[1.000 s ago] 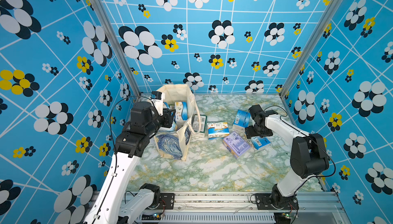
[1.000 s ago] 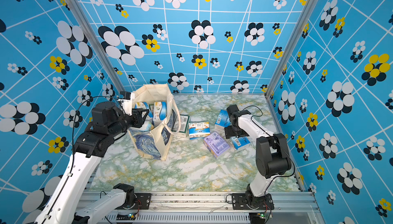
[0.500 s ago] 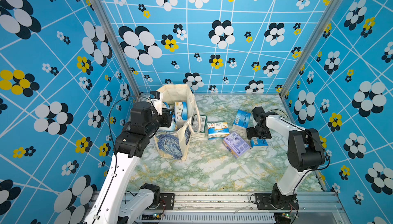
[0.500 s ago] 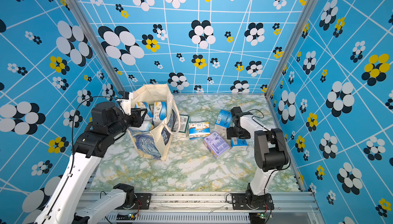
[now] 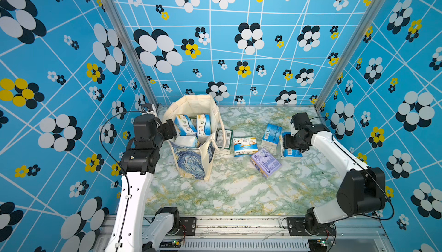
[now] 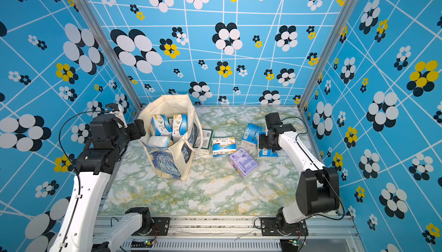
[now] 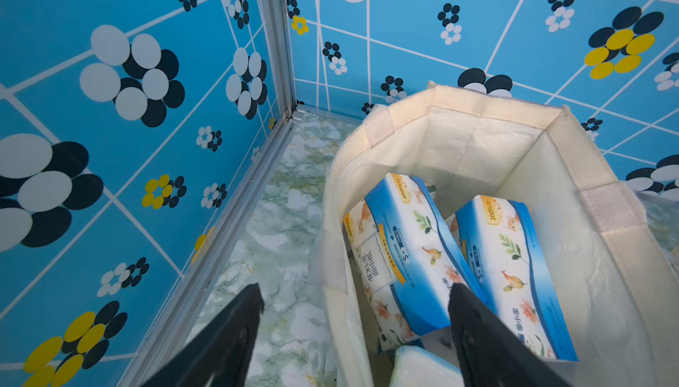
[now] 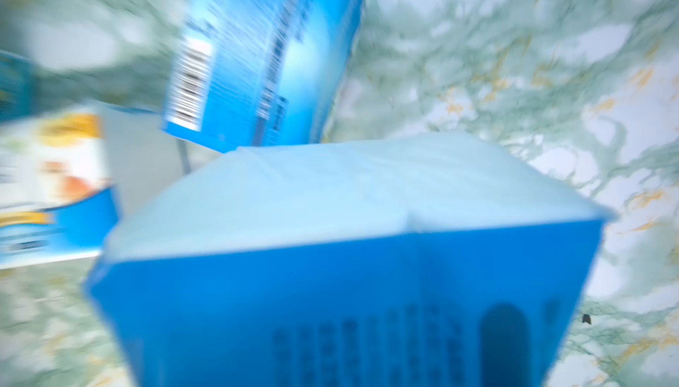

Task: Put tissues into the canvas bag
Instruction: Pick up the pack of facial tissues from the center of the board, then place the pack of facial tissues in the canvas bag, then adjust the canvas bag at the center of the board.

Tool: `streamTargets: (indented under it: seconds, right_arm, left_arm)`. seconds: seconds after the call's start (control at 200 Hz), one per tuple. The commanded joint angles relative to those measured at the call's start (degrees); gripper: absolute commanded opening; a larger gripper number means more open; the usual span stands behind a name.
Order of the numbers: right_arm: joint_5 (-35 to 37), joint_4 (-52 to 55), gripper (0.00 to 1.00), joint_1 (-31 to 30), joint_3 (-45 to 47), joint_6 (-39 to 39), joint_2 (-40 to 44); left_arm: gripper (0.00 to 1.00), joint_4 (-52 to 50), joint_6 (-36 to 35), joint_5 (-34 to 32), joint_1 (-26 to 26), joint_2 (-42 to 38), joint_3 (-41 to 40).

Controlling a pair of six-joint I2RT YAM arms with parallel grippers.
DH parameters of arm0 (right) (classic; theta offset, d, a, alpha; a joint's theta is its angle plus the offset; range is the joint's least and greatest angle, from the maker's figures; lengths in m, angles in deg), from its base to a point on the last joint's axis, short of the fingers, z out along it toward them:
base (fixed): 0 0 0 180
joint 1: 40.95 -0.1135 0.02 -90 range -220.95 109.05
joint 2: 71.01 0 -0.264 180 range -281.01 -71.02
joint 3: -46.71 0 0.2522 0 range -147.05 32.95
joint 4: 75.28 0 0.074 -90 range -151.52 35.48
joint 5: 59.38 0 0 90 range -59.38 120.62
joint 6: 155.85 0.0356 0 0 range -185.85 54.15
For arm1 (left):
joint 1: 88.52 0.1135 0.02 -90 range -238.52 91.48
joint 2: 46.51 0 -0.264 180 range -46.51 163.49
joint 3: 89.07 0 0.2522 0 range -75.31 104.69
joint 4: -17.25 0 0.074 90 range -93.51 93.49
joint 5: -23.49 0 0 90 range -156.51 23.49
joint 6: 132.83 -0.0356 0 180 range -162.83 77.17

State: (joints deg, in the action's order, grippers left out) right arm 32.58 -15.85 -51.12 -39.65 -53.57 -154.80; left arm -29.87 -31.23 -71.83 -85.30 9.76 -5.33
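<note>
The canvas bag (image 5: pixel 191 162) (image 6: pixel 165 162) stands open at the back left, its cream rim (image 7: pixel 477 102) in the left wrist view. Two blue-and-white tissue packs (image 7: pixel 411 242) (image 7: pixel 510 264) stand inside it, and a white-ended one (image 5: pixel 186 142) lies in front of them. My left gripper (image 5: pixel 170 128) (image 7: pixel 356 289) is open astride the bag's left rim, holding nothing. My right gripper (image 5: pixel 290 143) (image 6: pixel 265 143) is lifting a blue pack (image 5: pixel 292 153) (image 8: pixel 330 275) at the right. That pack fills the right wrist view and hides the fingers.
On the marble table lie a blue-and-white pack (image 5: pixel 245 145), a lavender pack (image 5: pixel 265 162) and an upright blue pack (image 5: pixel 271 134) (image 8: pixel 264 54) beside the right gripper. A green-labelled pack (image 5: pixel 224 138) leans by the bag under its handle. Patterned walls enclose three sides.
The left gripper's jaws have spread wide at the bag's rim. The right gripper has closed on and raised the blue pack at the right.
</note>
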Motion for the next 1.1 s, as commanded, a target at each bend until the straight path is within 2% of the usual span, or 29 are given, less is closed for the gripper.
streamTargets:
  seconds: [0.0, 0.225, 0.42, 0.54, 0.62, 0.875, 0.93, 0.955, 0.98, 1.01, 1.054, 1.094]
  right_arm:
    - [-5.5, -4.2, 0.61, -4.8, -5.5, 2.5, 6.4]
    - [-12.9, -18.9, 0.61, -17.2, -13.5, 4.6, 6.7]
    - [-19.3, -32.8, 0.61, -23.3, -18.6, 8.1, 0.5]
    - [-22.0, -41.0, 0.61, -26.2, -24.2, 10.8, -4.5]
    - [-23.0, -43.2, 0.61, -27.6, -28.7, 11.7, -8.7]
    - [-23.7, -42.7, 0.61, -30.7, -45.2, 13.1, -23.3]
    - [-23.5, -41.6, 0.6, -31.1, -48.6, 13.2, -26.2]
    - [-23.4, -41.1, 0.6, -31.3, -50.2, 13.3, -27.7]
    - [-23.3, -40.5, 0.6, -31.5, -52.1, 13.5, -29.3]
    - [-23.1, -39.9, 0.6, -31.6, -53.9, 13.5, -30.9]
    - [-22.9, -38.1, 0.6, -32.1, -57.3, 13.6, -33.6]
    - [-22.6, -36.6, 0.6, -32.4, -60.2, 13.4, -36.2]
  left_arm:
    - [0.83, 5.5, 1.6, 5.7, 1.5, 1.4, -2.9]
    - [0.81, 13.5, 2.4, 10.4, 5.7, 5.6, -6.3]
    - [0.77, 16.9, 2.9, 13.5, 8.4, 8.8, -6.2]
    - [0.7, 18.6, 3.7, 17.8, 10.0, 10.8, -6.3]
    - [0.64, 20.3, 4.3, 21.4, 10.4, 12.0, -6.8]
    - [0.63, 24.1, 5.5, 31.5, 10.4, 13.8, -8.2]
    - [0.52, 24.1, 5.5, 32.3, 10.4, 13.7, -8.3]
    - [0.41, 24.0, 5.4, 32.6, 10.4, 13.7, -8.2]
    - [0.26, 23.7, 5.3, 33.0, 10.4, 13.8, -8.1]
    - [0.14, 23.4, 5.2, 33.3, 10.3, 13.8, -8.0]
    - [0.07, 23.0, 5.1, 34.0, 10.3, 13.9, -7.8]
    - [0.05, 22.8, 5.2, 34.9, 10.2, 14.0, -7.7]
